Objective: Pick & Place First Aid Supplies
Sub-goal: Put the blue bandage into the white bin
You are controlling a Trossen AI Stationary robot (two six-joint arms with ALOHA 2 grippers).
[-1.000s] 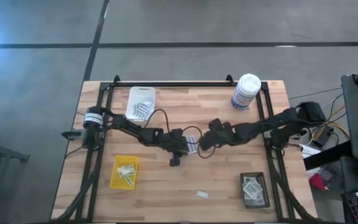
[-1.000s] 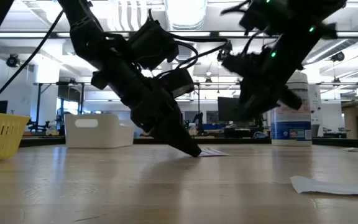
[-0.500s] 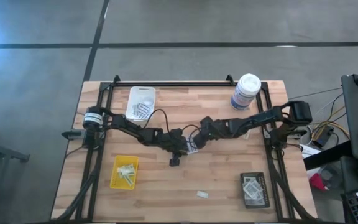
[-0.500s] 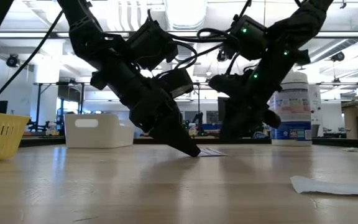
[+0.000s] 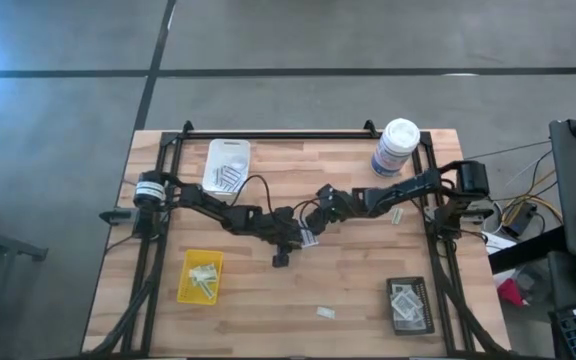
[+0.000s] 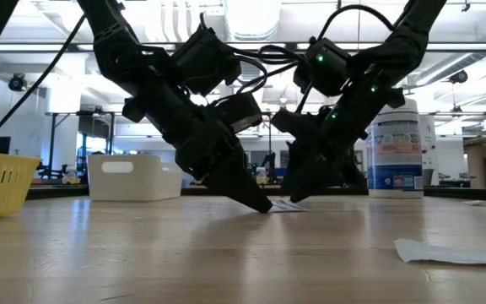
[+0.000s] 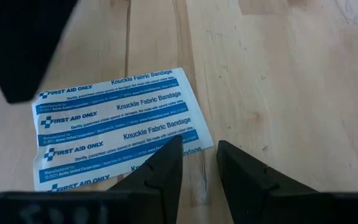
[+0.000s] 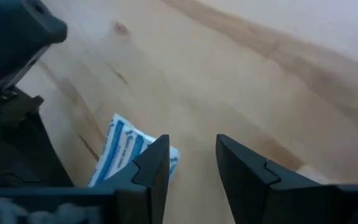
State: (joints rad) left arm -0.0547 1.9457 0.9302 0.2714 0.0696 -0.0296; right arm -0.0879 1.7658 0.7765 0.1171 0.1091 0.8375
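One blue-and-white striped first aid packet (image 7: 117, 118) lies flat on the wood at the table's middle (image 5: 309, 238). My left gripper (image 7: 197, 163) comes from the table's left, slants down and is open. Its tips are at the packet's edge (image 6: 266, 207). My right gripper (image 8: 191, 155) reaches in from the right and is open. It slants down just over the packet's other side (image 8: 124, 149), close to the left gripper (image 6: 298, 192). My left gripper has one fingertip (image 7: 169, 155) set on the packet's long edge near a corner (image 7: 188, 138). The other fingertip is over bare wood beside it. The fingers slant down from the table's left. The packet stays flat on the table. My right gripper has one finger beside the packet's corner (image 8: 169, 154); whether it touches, I cannot tell.
A white tray (image 5: 226, 165) stands at the far left, a yellow tray (image 5: 200, 275) at the near left and a black tray (image 5: 409, 305) at the near right, each holding packets. A white canister (image 5: 396, 147) stands at the far right. Loose packets lie at the near edge (image 5: 325, 313) and right (image 5: 395, 215).
My right gripper has come down and toward the table's left, tipping steeper, until it is right beside my left gripper at the packet. The packet has stayed where it was.
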